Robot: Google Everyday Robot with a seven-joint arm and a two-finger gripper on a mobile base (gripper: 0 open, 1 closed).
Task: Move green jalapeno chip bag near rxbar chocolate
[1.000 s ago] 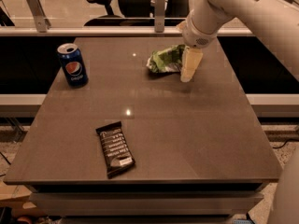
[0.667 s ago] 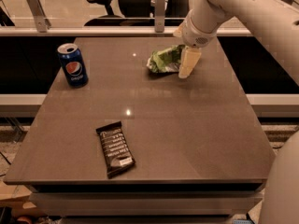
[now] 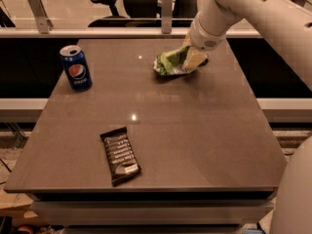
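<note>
The green jalapeno chip bag (image 3: pixel 170 62) lies crumpled at the far side of the table (image 3: pixel 204 130), right of centre, and that is where the work is. The gripper (image 3: pixel 192 61) has reached down from the right and is pressed in at the bag's right end, overlapping it. I'd take that as going for a hold before carrying it off, though I cannot tell from here whether the claw has actually closed on the foil or only brackets it. A second ago the gripper stood just beside the bag, a little nearer my side, so it has shifted in onto the bag, which has barely moved. The rxbar chocolate (image 3: pixel 120 155) lies flat near the front left edge, well apart from the bag, unchanged. The Pepsi can (image 3: pixel 76 67) stands upright at far left, also where it was.
</note>
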